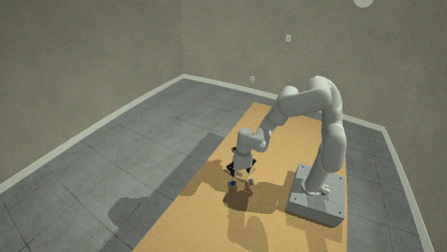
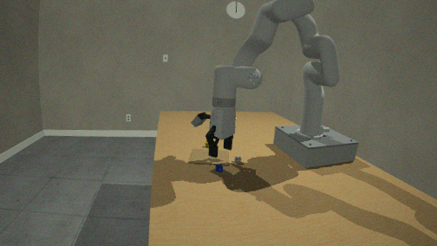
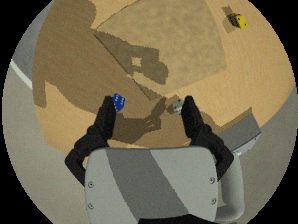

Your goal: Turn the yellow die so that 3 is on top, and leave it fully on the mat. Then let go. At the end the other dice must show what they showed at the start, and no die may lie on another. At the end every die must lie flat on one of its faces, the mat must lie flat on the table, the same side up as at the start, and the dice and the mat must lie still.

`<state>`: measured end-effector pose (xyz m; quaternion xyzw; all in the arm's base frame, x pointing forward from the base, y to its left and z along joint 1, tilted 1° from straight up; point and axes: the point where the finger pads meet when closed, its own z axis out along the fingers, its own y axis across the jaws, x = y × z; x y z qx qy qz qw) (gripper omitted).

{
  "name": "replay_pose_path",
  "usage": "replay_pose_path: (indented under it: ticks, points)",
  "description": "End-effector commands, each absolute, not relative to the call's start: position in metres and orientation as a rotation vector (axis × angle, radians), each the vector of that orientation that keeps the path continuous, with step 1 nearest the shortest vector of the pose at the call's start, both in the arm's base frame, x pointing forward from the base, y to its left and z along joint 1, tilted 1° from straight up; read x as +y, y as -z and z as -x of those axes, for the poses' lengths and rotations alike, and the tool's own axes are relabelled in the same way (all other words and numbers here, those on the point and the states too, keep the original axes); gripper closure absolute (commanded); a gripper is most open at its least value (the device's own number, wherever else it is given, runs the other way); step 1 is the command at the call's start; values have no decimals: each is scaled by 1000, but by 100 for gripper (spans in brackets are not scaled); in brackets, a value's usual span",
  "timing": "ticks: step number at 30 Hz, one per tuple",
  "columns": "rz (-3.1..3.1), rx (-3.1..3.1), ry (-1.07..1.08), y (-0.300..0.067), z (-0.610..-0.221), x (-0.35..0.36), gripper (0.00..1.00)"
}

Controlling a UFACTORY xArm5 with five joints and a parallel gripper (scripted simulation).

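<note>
In the wrist view the small yellow die [image 3: 236, 20] lies at the upper right, beside the far right edge of the tan mat [image 3: 162, 36] and seemingly just off it. Its top face is too small to read. My gripper [image 3: 148, 103] is open and empty, hanging above the table at the mat's near edge. A blue die [image 3: 117, 102] lies by the left fingertip and a grey die [image 3: 176, 104] by the right one, both on the table below. In the exterior view the gripper [image 2: 218, 147] hovers over the mat [image 2: 208, 155], with the yellow die [image 2: 206, 145] behind it.
The blue die [image 2: 219, 168] and the grey die [image 2: 237, 159] lie on the wooden table in front of the mat. The arm's grey base [image 2: 316, 149] stands to the right. The table's left edge [image 2: 153, 182] drops to the floor.
</note>
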<state>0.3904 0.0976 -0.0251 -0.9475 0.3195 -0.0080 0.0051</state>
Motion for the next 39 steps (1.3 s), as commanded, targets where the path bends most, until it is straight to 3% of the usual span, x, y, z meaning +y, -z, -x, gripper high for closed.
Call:
replay_pose_path:
  ticks: [1, 8, 39]
  points:
    - [2967, 1003, 21, 26, -411, 117, 0]
    - [2967, 1003, 21, 26, -430, 136, 0]
    - [2967, 1003, 21, 26, -430, 137, 0]
